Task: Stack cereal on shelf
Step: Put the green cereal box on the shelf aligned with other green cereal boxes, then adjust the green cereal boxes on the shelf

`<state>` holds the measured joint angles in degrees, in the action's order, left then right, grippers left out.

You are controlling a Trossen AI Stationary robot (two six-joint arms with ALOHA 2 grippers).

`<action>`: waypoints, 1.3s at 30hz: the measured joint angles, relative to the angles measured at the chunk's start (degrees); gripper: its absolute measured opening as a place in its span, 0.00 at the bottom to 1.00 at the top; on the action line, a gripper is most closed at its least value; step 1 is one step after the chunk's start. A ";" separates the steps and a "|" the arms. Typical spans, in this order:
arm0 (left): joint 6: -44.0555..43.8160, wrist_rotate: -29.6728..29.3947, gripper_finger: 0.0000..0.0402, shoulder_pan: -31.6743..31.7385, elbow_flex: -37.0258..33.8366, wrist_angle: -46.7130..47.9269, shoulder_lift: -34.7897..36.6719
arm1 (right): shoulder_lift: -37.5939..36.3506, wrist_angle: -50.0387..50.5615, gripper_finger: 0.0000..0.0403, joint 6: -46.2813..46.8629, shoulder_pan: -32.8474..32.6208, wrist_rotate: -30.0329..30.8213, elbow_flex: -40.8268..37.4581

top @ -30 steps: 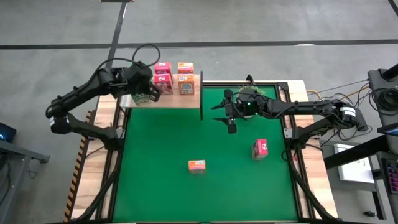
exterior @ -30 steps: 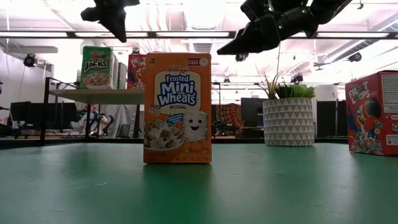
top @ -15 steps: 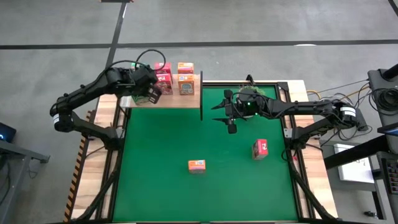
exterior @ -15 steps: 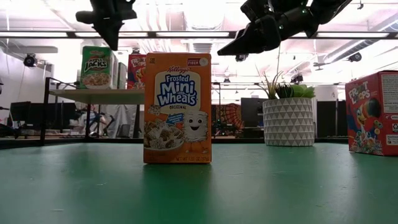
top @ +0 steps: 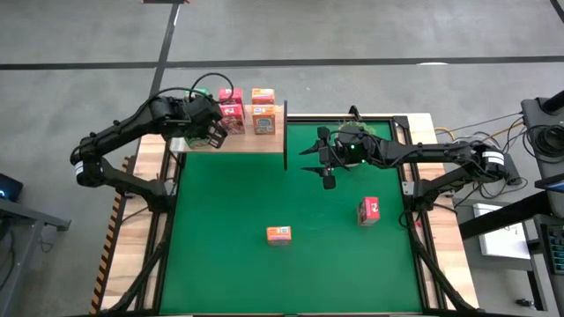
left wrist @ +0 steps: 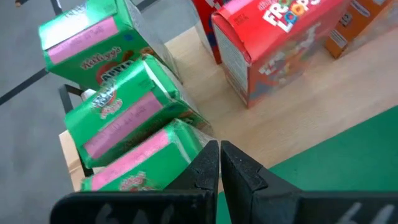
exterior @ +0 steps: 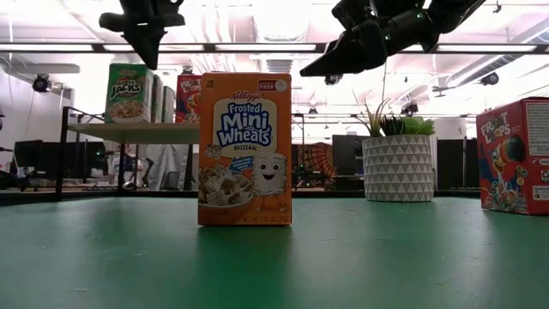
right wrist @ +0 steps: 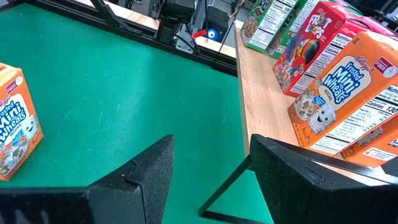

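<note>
Left gripper (left wrist: pixel 219 163) fingers pressed together, empty, above shelf (top: pixel 264 141) beside three green cereal boxes (left wrist: pixel 124 109). Right gripper (right wrist: pixel 208 162) jaws apart, holding nothing, hovering over green table (top: pixel 229 264) near plant pot (exterior: pixel 399 167). Pink and orange boxes (top: pixel 263 110) on shelf. Frosted Mini-Wheats box (top: pixel 279 233) and Froot Loops box (top: pixel 368 210) on table, well apart.

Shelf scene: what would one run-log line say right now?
left gripper shut above shelf | right gripper open, empty | orange box, pink box on table
</note>
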<state>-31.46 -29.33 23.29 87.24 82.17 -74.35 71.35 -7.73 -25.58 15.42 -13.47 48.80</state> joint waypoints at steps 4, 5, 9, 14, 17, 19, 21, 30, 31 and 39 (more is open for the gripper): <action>0.10 1.45 0.00 -0.09 0.15 0.19 0.02 | 0.00 -0.02 0.50 -0.02 0.00 0.00 0.00; 0.27 1.51 0.00 -0.28 0.34 0.24 0.02 | 0.00 -0.02 0.50 -0.02 0.00 0.00 0.00; 0.86 1.88 0.00 -1.21 2.32 0.26 0.04 | 0.00 -0.04 0.50 -0.05 0.00 0.00 0.00; 1.75 1.79 0.00 -2.12 6.77 0.19 0.09 | 0.00 -0.06 0.50 -0.05 0.00 0.02 0.00; 3.19 -0.42 0.00 -2.12 8.99 0.13 0.09 | -0.02 -0.04 0.50 -0.05 0.00 0.00 0.00; 4.69 -2.85 0.00 -2.12 9.68 0.13 0.11 | -0.02 -0.04 0.50 -0.02 0.00 0.01 0.00; 6.51 -4.94 0.00 -1.89 9.72 0.29 0.13 | -0.02 -0.02 0.50 -0.02 0.00 0.01 0.00; 8.72 -5.44 0.00 3.28 9.05 3.64 -0.02 | -0.04 0.10 0.50 0.00 0.00 0.00 0.00; 9.21 -5.22 0.00 4.03 9.05 4.36 -0.02 | -0.04 0.11 0.50 0.00 0.00 0.01 0.00; 16.05 -0.02 0.00 10.38 8.98 6.52 -0.05 | -0.04 0.15 0.50 0.00 0.00 0.00 0.00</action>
<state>-15.41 -29.35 33.67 96.23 88.69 -74.39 71.31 -7.57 -25.58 15.42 -13.47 48.80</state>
